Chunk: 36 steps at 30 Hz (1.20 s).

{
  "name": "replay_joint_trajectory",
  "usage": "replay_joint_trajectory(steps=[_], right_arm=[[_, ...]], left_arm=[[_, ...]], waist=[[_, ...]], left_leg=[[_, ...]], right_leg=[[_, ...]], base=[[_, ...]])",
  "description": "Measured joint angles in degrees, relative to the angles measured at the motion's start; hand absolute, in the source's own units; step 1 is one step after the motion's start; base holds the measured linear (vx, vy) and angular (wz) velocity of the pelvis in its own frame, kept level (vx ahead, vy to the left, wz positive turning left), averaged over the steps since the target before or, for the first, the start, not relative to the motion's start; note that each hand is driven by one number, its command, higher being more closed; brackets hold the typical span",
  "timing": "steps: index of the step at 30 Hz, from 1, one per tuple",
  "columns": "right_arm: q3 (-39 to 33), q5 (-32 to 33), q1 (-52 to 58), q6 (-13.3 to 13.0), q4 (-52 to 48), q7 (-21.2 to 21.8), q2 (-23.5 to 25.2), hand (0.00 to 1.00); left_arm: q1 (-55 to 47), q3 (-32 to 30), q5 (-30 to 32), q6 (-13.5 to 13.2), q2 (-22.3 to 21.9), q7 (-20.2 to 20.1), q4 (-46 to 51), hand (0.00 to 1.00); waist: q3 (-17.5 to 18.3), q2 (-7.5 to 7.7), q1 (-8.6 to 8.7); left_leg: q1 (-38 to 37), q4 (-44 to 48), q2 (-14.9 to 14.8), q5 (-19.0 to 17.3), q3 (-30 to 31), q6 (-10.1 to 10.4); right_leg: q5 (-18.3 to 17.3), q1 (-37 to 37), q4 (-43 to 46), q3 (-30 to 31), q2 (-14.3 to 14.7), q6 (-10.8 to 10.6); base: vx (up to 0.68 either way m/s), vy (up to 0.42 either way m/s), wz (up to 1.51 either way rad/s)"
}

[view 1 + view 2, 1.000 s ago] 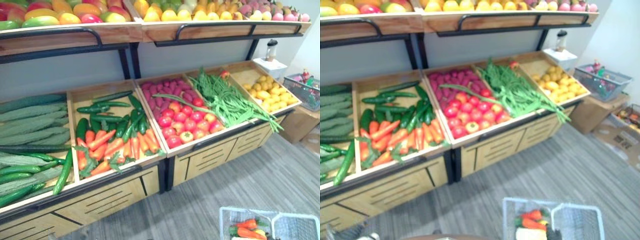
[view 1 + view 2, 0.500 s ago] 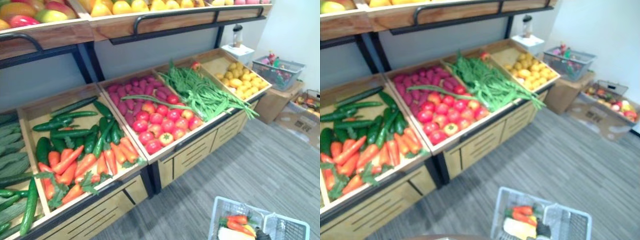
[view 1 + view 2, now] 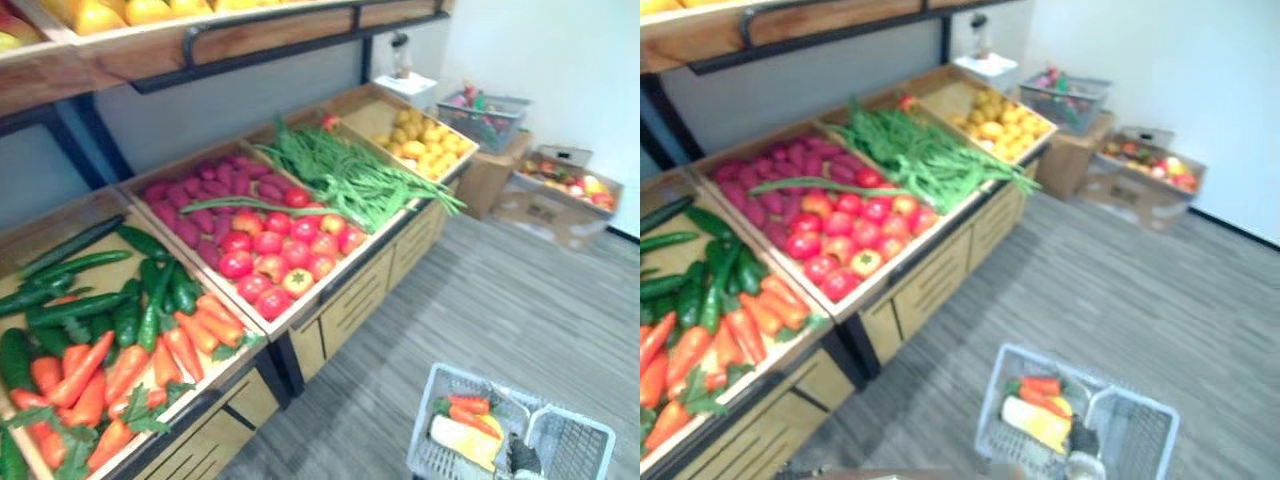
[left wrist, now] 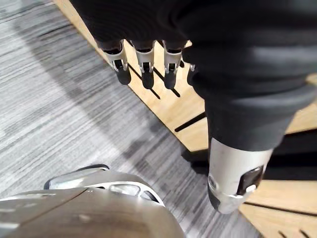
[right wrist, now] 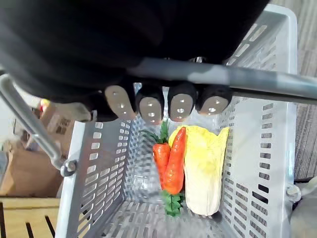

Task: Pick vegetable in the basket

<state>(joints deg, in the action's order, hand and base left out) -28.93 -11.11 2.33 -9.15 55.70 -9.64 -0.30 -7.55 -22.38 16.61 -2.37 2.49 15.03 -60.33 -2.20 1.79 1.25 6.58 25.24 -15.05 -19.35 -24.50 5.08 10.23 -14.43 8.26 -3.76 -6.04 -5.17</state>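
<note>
Curled right robot hand (image 5: pixel 149 106) grips handle (image 5: pixel 247 82) of basket (image 5: pixel 99 168). Inside basket: carrots (image 5: pixel 171 158), cabbage (image 5: pixel 203 168). Beside wooden stand (image 4: pixel 183 109), left robot hand (image 4: pixel 145 64) relaxed, fingers straight, empty, above grey floor (image 4: pixel 59 89).

Open grey floor (image 3: pixel 520 300) lies between the produce stand (image 3: pixel 360 290) and the basket (image 3: pixel 420 420); cardboard boxes (image 3: pixel 545 205) crowd the stand's far end

A: The basket (image 5: pixel 99 168)?
B: Pale grey plastic, slotted, matt; its handle (image 5: pixel 267 82) is smooth.
A: And the stand (image 3: pixel 370 300)?
B: Light matt wood. The floor (image 3: pixel 520 300) looks like ribbed grey carpet, the box (image 3: pixel 545 215) plain cardboard.
</note>
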Motion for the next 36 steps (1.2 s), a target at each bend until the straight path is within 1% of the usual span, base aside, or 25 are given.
replay_joint_trajectory(steps=[1, 2, 3, 4, 5, 6, 8, 9, 10, 12, 13, 15, 16, 20, 22, 23, 24, 25, 26, 28, 30, 31, 32, 33, 36], right_arm=[[1.23, 0.01, -1.07, 0.05, -1.11, -0.09, 1.17, 1.0], [2.73, 0.09, -1.75, 0.07, -1.52, -0.04, 1.61, 1.0], [2.73, 0.31, -1.53, -0.26, -2.02, -0.2, 1.58, 1.0], [2.82, 0.4, -0.72, -0.44, -3.03, -0.61, 1.23, 1.0], [3.1, 0.35, -0.59, -0.4, -3.06, -1.08, 0.93, 1.0], [3.7, 0.3, -0.33, -0.35, -2.69, -1.21, 0.75, 1.0], [4.1, 0.24, 0.29, -0.9, -0.91, -1.2, 0.71, 1.0], [4.06, 0.24, 0.16, -0.85, -0.22, -1.22, 0.68, 1.0], [4.06, 0.26, -0.06, -0.8, 0.0, -1.18, 0.68, 1.0], [3.63, 0.38, -0.07, -0.64, 1.63, -1.2, 0.16, 1.0], [3.48, 0.38, -0.14, -0.27, 2.28, -1.24, -0.11, 1.0], [3.54, 0.38, -0.75, 0.21, 3.54, -1.22, -0.56, 1.0], [3.5, 0.44, -0.88, 0.51, 3.84, -1.22, -0.76, 1.0], [3.83, 0.71, 1.85, 0.39, 3.79, -1.24, -1.14, 1.0], [4.72, 0.49, 2.87, 0.09, 3.81, -1.16, -1.91, 1.0], [4.72, 0.4, 2.86, -0.03, 3.8, -1.19, -2.01, 1.0], [4.75, 0.4, 2.86, -0.27, 3.8, -1.19, -2.24, 1.0], [4.8, 0.4, 2.77, -0.3, 3.94, -1.17, -2.7, 1.0], [4.8, 0.41, 1.89, -0.23, 5.12, -1.18, -3.91, 1.0], [4.8, 0.39, 1.47, -0.24, 6.03, -1.13, -4.5, 1.0], [4.89, 0.38, 1.48, -0.33, 6.01, -1.04, -4.31, 1.0], [5.21, 0.39, 1.53, -0.51, 5.84, -1.02, -4.68, 1.0], [5.32, 0.36, 1.5, -0.48, 6.15, -1.04, -4.58, 1.0], [6.06, 0.37, 2.52, -1.35, 5.74, -0.93, -3.61, 1.0], [6.99, 0.4, 2.84, -1.6, 5.41, -1.0, -2.99, 1.0]], left_arm=[[-0.18, 0.6, 0.22, -0.06, 0.05, 0.01, 1.0, 0.0], [0.29, 0.79, 0.87, -0.34, 0.44, -0.04, 2.51, 0.0], [0.66, 1.05, 1.07, -0.35, 0.54, -0.09, 3.02, 0.0], [0.62, 1.81, 1.23, -0.44, 0.56, -0.19, 3.76, 0.0], [0.52, 2.26, 1.26, -0.45, 0.58, -0.26, 3.71, 0.0], [0.53, 2.68, 1.23, -0.47, 0.7, -0.4, 3.65, 0.0], [0.76, 3.01, 0.84, -0.72, 1.19, -1.13, 3.34, 0.0], [0.72, 2.91, 0.23, -0.75, 1.3, -1.37, 3.34, 0.0], [0.68, 2.87, -0.16, -0.74, 1.34, -1.42, 3.3, 0.0], [0.95, 2.88, -0.62, -0.84, 0.85, -1.55, 3.24, 0.0], [1.3, 2.95, -0.71, -1.07, 0.1, -1.58, 3.29, 0.0], [1.93, 3.01, -0.75, -1.21, -0.06, -1.49, 3.14, 0.0], [2.68, 2.95, -0.79, -1.22, -0.22, -1.21, 2.56, 0.0], [3.51, 2.85, -2.96, -1.25, -2.91, -0.04, 1.47, 0.0], [3.49, 1.97, -3.26, -1.36, -3.8, 0.26, 1.54, 0.0], [3.42, 1.63, -4.27, -1.43, -3.82, 0.34, 1.65, 0.0], [3.33, 0.98, -6.54, -1.76, -4.0, 0.47, 1.78, 0.0], [3.36, 0.85, -7.57, -2.14, -4.18, 0.51, 1.72, 0.0], [3.23, 0.48, -9.49, -2.57, -4.55, 0.67, 1.63, 0.0], [2.87, 0.76, -10.99, -2.58, -4.59, 0.85, 1.41, 0.0], [2.75, 1.55, -11.16, -3.13, -4.58, 0.83, 1.39, 0.0], [2.75, 1.94, -10.74, -3.61, -4.83, 0.72, 1.34, 0.0], [2.95, 1.64, -11.04, -3.78, -4.66, 0.49, 1.23, 0.0], [2.82, 1.68, -10.71, -3.86, -4.47, 0.43, 1.25, 0.0], [2.87, 0.09, -10.72, -3.99, -4.48, 0.45, 1.78, 0.0]], waist=[[-0.61, -0.88, -0.31], [-2.52, 0.12, -0.08], [-2.7, 0.49, -0.04], [-2.87, 0.75, -0.14], [-2.9, 0.69, -0.07], [-2.9, 0.71, -0.01], [-2.9, 1.06, 0.19], [-3.03, 1.34, 0.14], [-3.08, 1.44, 0.15], [-2.67, 1.06, 0.19], [-2.61, 0.63, 0.1], [-2.8, 0.44, 0.13], [-3.56, -0.48, 0.36], [-3.68, -1.79, 0.64], [-3.76, -2.19, 0.97], [-3.88, -2.21, 0.96], [-4.42, -1.75, 0.4], [-4.52, -1.91, 0.21], [-4.67, -2.21, -0.01], [-4.7, -2.24, -0.1], [-4.85, -2.56, -0.22], [-5.16, -4.07, -0.21], [-5.47, -3.5, -0.28], [-5.02, -2.99, -0.05], [-4.77, -1.22, -0.59]], left_leg=[[-1.09, -1.53, -2.17, 0.62, -5.63, -1.24], [-2.24, -2.62, -2.1, 1.17, -9.87, -2.12], [-2.69, -3.26, -1.87, 1.44, -11.59, -2.48], [-4.05, -4.25, -1.74, 1.93, -14.73, -2.95], [-5.27, -4.77, -1.79, 2.2, -17.63, -3.24], [-5.72, -5.1, -1.74, 2.39, -19.45, -3.27], [-6.07, -5.81, -1.26, 3.39, -22.66, -3.79], [-6.65, -6.25, -1.04, 4.06, -25.45, -3.74], [-6.82, -6.48, -0.93, 4.59, -26.7, -3.77], [-6.93, -8.74, -0.47, 7.58, -28.71, -3.45], [-6.38, -9.21, -0.76, 8.68, -29.68, -2.84], [-5.57, -8.18, -1.58, 8.98, -31.58, -2.33], [-5.71, -6.61, -3.16, 9.12, -31.68, -2.11], [-8.85, -0.36, -8.27, 9.93, -31.12, -0.95], [-8.84, 5.91, -11.49, 11.41, -29.02, -0.81], [-8.41, 7.8, -11.91, 12.19, -27.3, -1.35], [-5.48, 11.53, -11.6, 13.73, -20.12, -2.64], [-4.42, 11.7, -9.71, 12.48, -14.72, -1.79], [-3.47, 9.88, -4.36, 9.1, -4.02, -0.41], [-2.83, 4.25, 2.98, 5.27, 5.91, 0.63], [-2.71, -5.01, 6.91, 5.68, 11.91, 0.89], [-2.65, -11.42, 7.54, 8.85, 15.86, 0.46], [-2.69, -10.68, 7.82, 8.43, 15.49, -0.67], [-2.66, -12.14, 9.73, 8.25, 15.33, -0.62], [-3.1, -14.75, 12.14, 9.05, 13.88, -2.4]], right_leg=[[8.47, -0.16, -5.85, -1.77, 1.48, 0.79], [2.16, -1.7, 2.39, -10.69, -0.25, 4.9], [-2.55, -2.29, 8.16, -14.75, -1.81, 5.81], [-9.38, -2.09, 18.29, -19.86, -4.43, 5.69], [-12.34, -0.9, 25.07, -21.19, -6.22, 4.86], [-13.44, 0.17, 28.32, -21.01, -7.38, 4.48], [-14.59, 2.81, 29.4, -21.26, -9.51, 4.51], [-15.88, 3.91, 26.75, -22.4, -10.31, 3.99], [-16.62, 3.97, 25.17, -23.28, -10.14, 4.39], [-17.09, 5.31, 16.25, -23.8, -7.23, 4.41], [-17.09, 6.46, 9.51, -22.28, -4.69, 4.07], [-17.0, 7.29, 2.1, -20.62, -2.35, 2.83], [-15.87, 8.9, -1.43, -20.14, -0.58, 2.29], [-15.27, 13.96, -4.75, -18.28, 2.76, 2.83], [-14.93, 15.77, -5.91, -16.45, 4.15, 3.38], [-14.87, 16.09, -6.17, -15.57, 4.27, 3.48], [-14.77, 16.38, -6.19, -13.48, 4.01, 4.03], [-14.79, 16.51, -6.16, -11.81, 3.6, 4.08], [-14.69, 16.79, -6.05, -9.43, 2.33, 4.21], [-14.53, 17.09, -5.85, -5.94, 0.89, 3.94], [-14.44, 16.76, -5.5, -3.55, 0.57, 3.05], [-14.97, 16.47, -5.43, -2.82, 1.72, 2.04], [-15.09, 16.59, -5.34, -2.23, 1.53, 1.57], [-14.19, 16.98, -6.27, -2.33, 0.0, 0.21], [-13.93, 16.17, -6.3, -2.18, -2.42, -0.22]], base=[[-0.33, 0.213, -2.1], [-0.28, 0.142, -1.74], [-0.23, 0.119, -1.35], [-0.13, 0.118, -1.25], [-0.09, 0.103, -1.38], [-0.05, 0.061, -1.04], [-0.04, -0.026, -0.93], [-0.01, -0.087, -1.01], [-0.03, -0.147, -1.03], [-0.06, -0.257, -0.99], [-0.05, -0.279, -0.92], [-0.05, -0.279, -0.93], [-0.06, -0.249, -0.71], [-0.03, -0.158, -0.37], [-0.02, -0.105, -0.4], [-0.02, -0.076, -0.57], [-0.01, -0.002, -0.57], [-0.01, 0.028, -0.88], [0.01, 0.113, -0.86], [0.01, 0.181, -0.9], [-0.02, 0.24, -0.71], [-0.04, 0.252, -0.58], [0.0, 0.275, -0.24], [0.05, 0.163, -0.02], [0.09, 0.174, 0.02]])
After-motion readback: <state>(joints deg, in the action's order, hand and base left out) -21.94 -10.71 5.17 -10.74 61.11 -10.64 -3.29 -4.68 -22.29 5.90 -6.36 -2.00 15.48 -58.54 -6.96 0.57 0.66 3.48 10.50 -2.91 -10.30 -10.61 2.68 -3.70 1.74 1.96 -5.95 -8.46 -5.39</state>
